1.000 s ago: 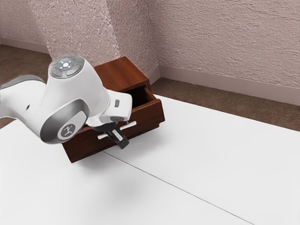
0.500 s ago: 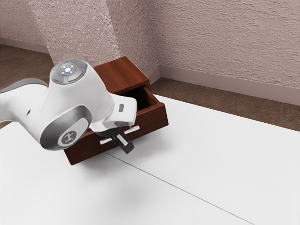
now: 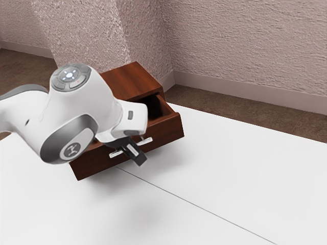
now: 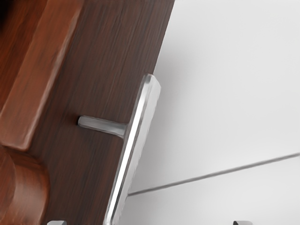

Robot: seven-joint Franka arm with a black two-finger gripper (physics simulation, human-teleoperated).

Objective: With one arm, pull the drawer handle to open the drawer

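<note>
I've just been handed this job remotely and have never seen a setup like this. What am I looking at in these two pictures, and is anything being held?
These are a simulator's renders of one white robot arm with a black gripper at its end. The exterior view comes from a camera beside the arm, which enters from that view's left. The wrist view comes from a camera on the arm's hand, looking closely at what is just in front of it. On the white table stands a dark wooden cabinet with one drawer, partly pulled out. The drawer's front carries a silver bar handle, and the gripper is right at that handle. These pictures do not settle whether it is clamped on the bar.
</note>
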